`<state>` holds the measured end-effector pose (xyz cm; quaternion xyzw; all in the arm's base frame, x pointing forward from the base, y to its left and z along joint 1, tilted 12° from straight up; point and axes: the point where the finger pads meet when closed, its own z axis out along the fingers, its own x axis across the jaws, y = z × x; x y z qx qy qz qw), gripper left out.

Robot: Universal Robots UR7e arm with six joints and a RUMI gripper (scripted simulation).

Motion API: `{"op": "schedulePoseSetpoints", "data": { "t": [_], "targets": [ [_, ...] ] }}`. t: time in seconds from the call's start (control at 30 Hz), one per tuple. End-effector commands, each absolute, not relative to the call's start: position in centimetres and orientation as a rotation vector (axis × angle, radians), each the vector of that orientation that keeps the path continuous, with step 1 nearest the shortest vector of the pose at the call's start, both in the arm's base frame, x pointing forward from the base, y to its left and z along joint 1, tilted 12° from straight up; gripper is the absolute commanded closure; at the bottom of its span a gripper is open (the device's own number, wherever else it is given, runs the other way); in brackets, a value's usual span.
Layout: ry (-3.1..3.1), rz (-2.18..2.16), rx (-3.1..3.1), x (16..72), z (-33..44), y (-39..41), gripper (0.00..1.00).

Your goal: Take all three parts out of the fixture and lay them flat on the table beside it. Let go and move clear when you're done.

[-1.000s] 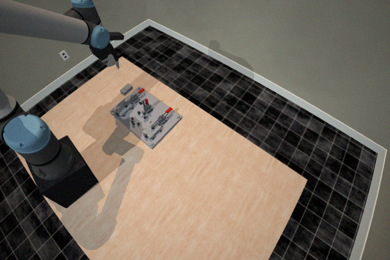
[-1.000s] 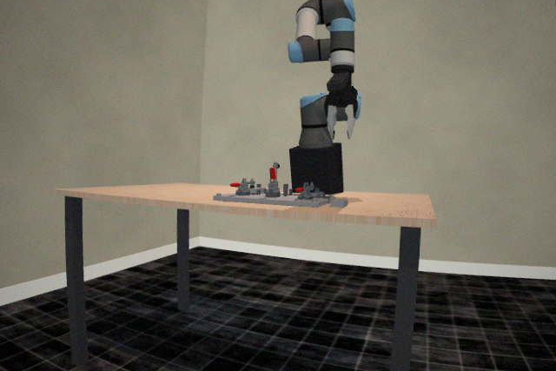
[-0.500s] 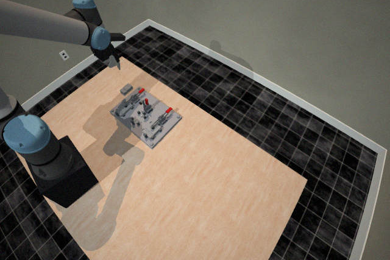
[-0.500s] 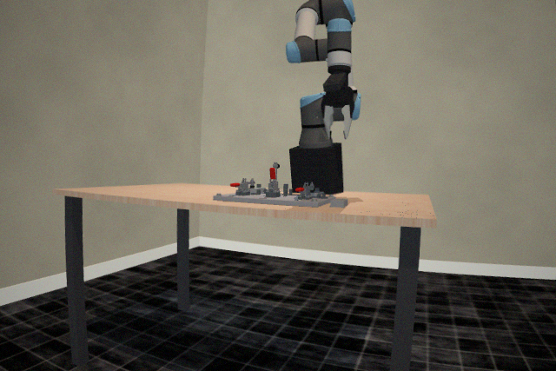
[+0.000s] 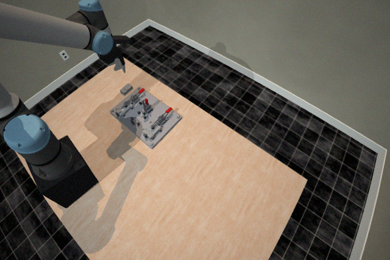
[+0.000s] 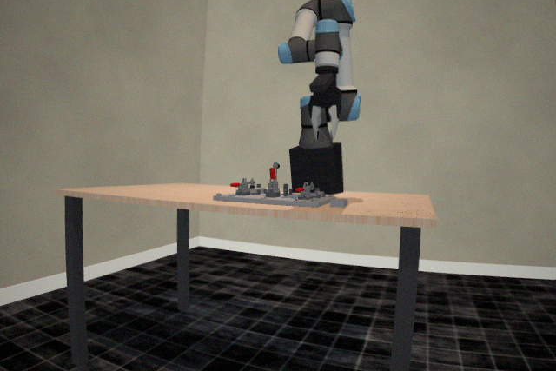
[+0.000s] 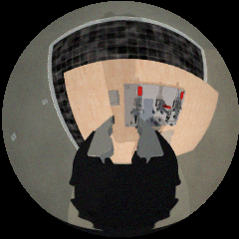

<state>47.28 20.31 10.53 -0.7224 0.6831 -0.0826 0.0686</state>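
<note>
The fixture, a grey plate (image 5: 172, 122) (image 6: 265, 200) (image 7: 128, 106), lies on the table with several clamps. The middle clamp's red handle (image 5: 146, 101) (image 6: 272, 173) stands up; the outer red handles (image 5: 141, 91) (image 5: 169, 110) lie low. Small grey pieces sit among the clamps; I cannot tell which are parts. A grey block (image 5: 126, 89) (image 6: 339, 202) (image 7: 114, 98) lies on the table, just off the plate's end. My gripper (image 5: 120, 70) (image 6: 325, 138) (image 7: 124, 116) is open, with nothing between its parted fingers. It hangs high above the table, well clear of block and fixture.
The wooden table (image 5: 214, 172) (image 6: 135, 194) (image 7: 87, 90) extends past the fixture on both sides. The black robot base (image 5: 67, 184) (image 6: 316, 169) stands at the table's edge behind the fixture. The upright middle clamp is the tallest thing on the plate.
</note>
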Motion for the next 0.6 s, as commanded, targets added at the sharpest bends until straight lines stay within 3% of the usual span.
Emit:
{"op": "schedulePoseSetpoints", "data": {
  "t": [0.0, 0.57],
  "targets": [
    [2.051, -0.247, -2.178, 47.7, 10.7, 17.4, 0.72],
    [2.051, -0.247, -2.178, 49.0, 11.1, 8.9, 0.72]
  ]
}}
